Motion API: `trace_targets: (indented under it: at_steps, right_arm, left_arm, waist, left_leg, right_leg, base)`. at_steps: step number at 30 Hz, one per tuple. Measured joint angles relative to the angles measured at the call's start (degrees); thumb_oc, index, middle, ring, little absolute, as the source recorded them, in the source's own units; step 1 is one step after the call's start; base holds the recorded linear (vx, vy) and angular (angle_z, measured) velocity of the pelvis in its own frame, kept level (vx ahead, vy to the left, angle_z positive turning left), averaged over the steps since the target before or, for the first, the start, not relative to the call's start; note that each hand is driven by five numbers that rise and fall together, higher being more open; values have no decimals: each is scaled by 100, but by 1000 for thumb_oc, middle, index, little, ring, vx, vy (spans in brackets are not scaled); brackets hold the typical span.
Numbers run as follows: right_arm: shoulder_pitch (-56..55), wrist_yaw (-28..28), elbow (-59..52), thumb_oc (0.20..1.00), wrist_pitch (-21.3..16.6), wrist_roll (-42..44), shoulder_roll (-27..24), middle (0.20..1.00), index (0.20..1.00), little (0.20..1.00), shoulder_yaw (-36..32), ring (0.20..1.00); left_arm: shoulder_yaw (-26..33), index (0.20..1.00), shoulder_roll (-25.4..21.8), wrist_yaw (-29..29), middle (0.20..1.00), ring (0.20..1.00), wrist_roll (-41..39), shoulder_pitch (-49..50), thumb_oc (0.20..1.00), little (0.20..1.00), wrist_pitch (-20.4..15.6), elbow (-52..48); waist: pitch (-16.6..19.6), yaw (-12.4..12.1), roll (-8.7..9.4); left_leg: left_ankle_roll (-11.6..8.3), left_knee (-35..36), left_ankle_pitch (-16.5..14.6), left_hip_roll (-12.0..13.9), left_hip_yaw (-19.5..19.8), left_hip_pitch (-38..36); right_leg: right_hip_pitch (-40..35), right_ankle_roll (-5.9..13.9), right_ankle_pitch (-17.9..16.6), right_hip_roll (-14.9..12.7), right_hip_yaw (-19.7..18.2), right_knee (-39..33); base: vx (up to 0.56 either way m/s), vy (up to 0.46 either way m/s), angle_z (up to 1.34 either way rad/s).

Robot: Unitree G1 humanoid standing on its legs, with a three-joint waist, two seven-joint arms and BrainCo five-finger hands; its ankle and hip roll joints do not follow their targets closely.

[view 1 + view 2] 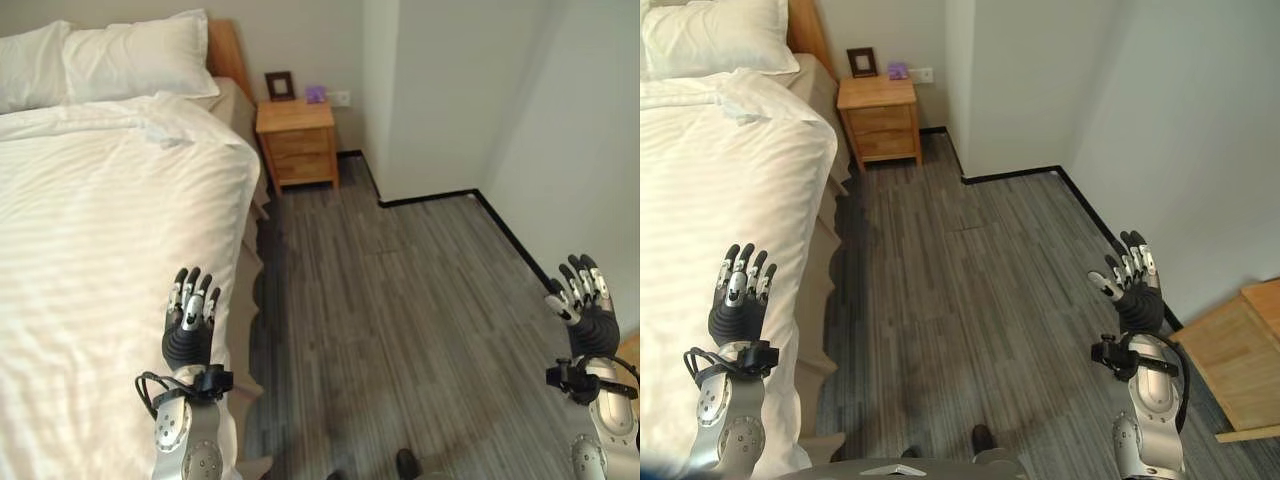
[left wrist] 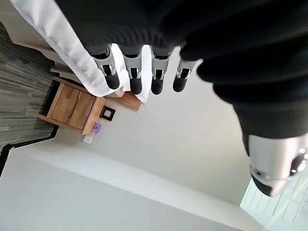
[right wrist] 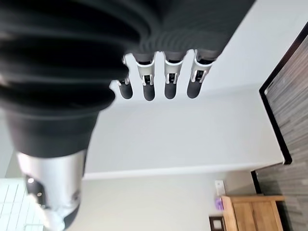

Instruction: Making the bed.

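The bed's white striped duvet (image 1: 100, 260) covers the mattress on my left, spread flat up to two white pillows (image 1: 110, 55) at the headboard. A small crease sits near the duvet's top right corner (image 1: 165, 135). My left hand (image 1: 190, 315) hovers over the duvet's right edge, fingers straight and holding nothing. Over the grey floor, far from the bed, my right hand (image 1: 1132, 285) is raised with its fingers straight and nothing in it. The left wrist view shows the left hand's fingers (image 2: 136, 77) extended past the duvet edge (image 2: 62, 45).
A wooden nightstand (image 1: 296, 140) with a small dark frame and a purple item stands beside the headboard. A white wall corner (image 1: 400, 120) juts into the grey plank floor (image 1: 400, 320). A light wooden piece of furniture (image 1: 1235, 355) stands at my right.
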State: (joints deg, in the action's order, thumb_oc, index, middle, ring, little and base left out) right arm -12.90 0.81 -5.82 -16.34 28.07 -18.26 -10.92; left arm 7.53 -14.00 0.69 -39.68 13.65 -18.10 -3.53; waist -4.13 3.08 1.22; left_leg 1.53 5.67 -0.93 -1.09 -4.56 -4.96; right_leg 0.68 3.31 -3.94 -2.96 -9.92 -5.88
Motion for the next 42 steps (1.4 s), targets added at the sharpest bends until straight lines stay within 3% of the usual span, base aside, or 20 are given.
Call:
trace_targets:
  at_steps: [15, 17, 18, 19, 20, 21, 23, 24, 25, 26, 27, 31, 33, 34, 35, 36, 37, 39, 40, 42]
  right_arm:
    - [232, 121, 15, 1000, 6, 355, 12, 1000, 1000, 1000, 310, 1000]
    - [528, 120, 76, 1000, 9, 397, 9, 1000, 1000, 1000, 455, 1000]
    - [674, 115, 80, 1000, 12, 397, 9, 1000, 1000, 1000, 525, 1000]
    - [994, 124, 152, 1000, 13, 398, 25, 1000, 1000, 1000, 675, 1000]
    - [1048, 137, 158, 1000, 18, 400, 90, 1000, 1000, 1000, 692, 1000]
    - [1016, 135, 146, 1000, 18, 441, 138, 1000, 1000, 1000, 672, 1000]
    - [909, 130, 107, 1000, 16, 451, 126, 1000, 1000, 1000, 657, 1000]
    - [769, 132, 69, 1000, 15, 448, 147, 1000, 1000, 1000, 568, 1000]
    - [754, 135, 39, 1000, 19, 447, 203, 1000, 1000, 1000, 544, 1000]
    - [721, 141, -43, 1000, 15, 443, 183, 1000, 1000, 1000, 576, 1000]
    - [757, 130, -19, 1000, 37, 442, 198, 1000, 1000, 1000, 662, 1000]
    - [447, 110, -1, 1000, 108, 449, -27, 1000, 1000, 1000, 488, 1000]
    - [580, 90, 100, 1000, 103, 577, -103, 1000, 1000, 1000, 442, 1000]
    - [640, 64, 94, 1000, 77, 699, -157, 1000, 1000, 1000, 402, 1000]
    - [690, 23, 107, 1000, 65, 757, -203, 1000, 1000, 1000, 404, 1000]
    - [667, 35, 129, 1000, 57, 839, -226, 1000, 1000, 1000, 315, 1000]
    - [668, 67, 131, 1000, 56, 850, -164, 1000, 1000, 1000, 261, 1000]
    - [626, 179, 110, 1000, -28, 854, -148, 1000, 1000, 1000, 184, 1000]
    - [694, 209, 100, 1000, -31, 857, -162, 1000, 1000, 1000, 77, 1000]
    - [726, 188, 76, 1000, -35, 867, -286, 1000, 1000, 1000, 55, 1000]
  left_arm:
    - [267, 1000, -21, -486, 1000, 1000, 58, -80, 1000, 1000, -14, 125]
    - [293, 1000, -190, -562, 1000, 1000, 60, -325, 1000, 1000, -43, 231]
    - [274, 1000, -291, -600, 1000, 1000, 79, -414, 1000, 1000, -44, 234]
    - [294, 1000, -409, -668, 1000, 1000, 298, -529, 1000, 1000, -61, 301]
    - [263, 1000, -404, -696, 1000, 1000, 430, -666, 1000, 1000, -59, 498]
    - [217, 1000, -334, -706, 1000, 1000, 460, -725, 1000, 1000, -53, 555]
    - [193, 1000, -298, -683, 1000, 1000, 455, -701, 1000, 1000, -60, 526]
    - [159, 1000, -350, -679, 1000, 1000, 448, -735, 1000, 1000, -87, 596]
    - [183, 1000, -468, -700, 1000, 1000, 447, -758, 1000, 1000, -119, 614]
    - [260, 1000, -542, -719, 1000, 1000, 460, -756, 1000, 1000, -128, 627]
    - [339, 1000, -532, -743, 1000, 1000, 471, -743, 1000, 1000, -123, 710]
    - [130, 1000, -357, -632, 1000, 1000, 598, -676, 1000, 1000, -158, 510]
    - [113, 1000, -209, -530, 1000, 1000, 365, -837, 1000, 1000, -172, 501]
    - [104, 1000, -49, -507, 1000, 1000, 169, -931, 1000, 1000, -193, 513]
    - [74, 1000, -41, -473, 1000, 1000, 127, -942, 1000, 1000, -177, 526]
    - [35, 1000, -46, -429, 1000, 1000, 13, -1021, 1000, 1000, -175, 468]
    - [22, 1000, -52, -436, 1000, 1000, -28, -989, 1000, 1000, -181, 450]
    - [-13, 1000, -34, -438, 1000, 1000, -60, -975, 1000, 1000, -168, 483]
    - [-16, 1000, -19, -446, 1000, 1000, -72, -965, 1000, 1000, -169, 482]
    - [-19, 1000, -3, -439, 1000, 1000, -78, -933, 1000, 1000, -175, 455]
  waist:
    - [27, -21, 137]
    - [-78, -94, 150]
    - [-193, -185, 133]
    - [-473, -245, -14]
    - [-525, -147, -31]
    - [-539, -102, -43]
    - [-547, -126, -63]
    - [-533, -36, -65]
    - [-564, 15, 103]
    - [-628, 74, 194]
    - [-643, 53, 320]
    - [-491, 309, -154]
    - [-468, 312, -93]
    - [-460, 139, -3]
    - [-471, 117, 30]
    - [-588, 57, 217]
    - [-651, -32, 364]
    - [-683, -44, 479]
    - [-696, -114, 464]
    - [-677, -205, 330]
  left_leg:
    - [-26, -1, -28, 93, -319, -36]
    - [37, -32, -17, 100, -438, 150]
    - [57, -47, -7, 140, -528, 192]
    - [80, -81, -33, 353, -674, 164]
    - [109, -84, -15, 365, -698, 136]
    - [96, -88, -23, 358, -699, 134]
    - [51, -98, -52, 359, -664, 189]
    - [-142, -3, -176, 368, -407, 283]
    - [-22, -368, -181, 160, -347, 395]
    - [40, -1059, -579, 126, -323, 660]
    - [-22, -1212, -754, 54, -335, 630]
    - [-570, -1058, -830, 1090, 144, 128]
    - [-663, -2149, -831, 1291, 354, 608]
    - [-569, -3358, -532, 1362, 499, 1119]
    - [-544, -3833, -254, 1386, 625, 1364]
    - [-346, -5083, 848, 1408, 812, 2039]
    - [-442, -5448, 783, 1394, 792, 2186]
    - [-551, -5516, 506, 1356, 404, 2700]
    - [-536, -4870, 402, 1288, -117, 2832]
    - [-535, -3823, 437, 1065, -373, 2808]
  right_leg:
    - [133, 14, -18, 149, -213, 151]
    - [795, 168, -127, 321, -92, 1006]
    - [1128, 416, -287, 416, 33, 1407]
    - [1559, 998, -319, 425, 490, 2022]
    - [1841, 1133, -82, 302, 882, 2524]
    - [1948, 972, 112, 87, 1031, 2564]
    - [2021, 818, 212, -242, 990, 2338]
    - [1961, 745, 259, -525, 1051, 1638]
    - [1864, 873, 357, -827, 996, 1263]
    - [1819, 1021, 426, -1068, 799, 1065]
    - [1760, 954, 354, -1171, 695, 921]
    - [1299, 297, 1, -68, 892, 1344]
    - [1306, -65, 293, 121, 1112, 1584]
    - [1210, -344, 442, 261, 1148, 1612]
    - [1100, -464, 447, 350, 1189, 1626]
    - [861, -665, 504, 366, 1262, 1559]
    - [674, -659, 472, 353, 1251, 1510]
    - [240, -778, 742, 368, 1313, 1232]
    - [33, -780, 797, 363, 1391, 1067]
    - [-143, -828, 686, 395, 1467, 922]
  base:
    - [3, 3, -8]
    - [31, 26, -40]
    - [297, -28, -93]
    - [387, -77, -72]
    - [454, -126, -31]
    - [387, -137, 15]
    - [424, -154, 28]
    - [463, -164, 61]
    - [424, -164, 67]
    - [434, -205, 24]
    - [415, -236, 12]
    - [399, -339, 37]
    - [391, -509, 11]
    - [473, -652, -8]
    - [443, -549, -6]
    - [375, -279, -5]
    - [396, -174, 7]
    - [425, -61, 33]
    - [293, -6, 36]
    - [400, 0, -5]
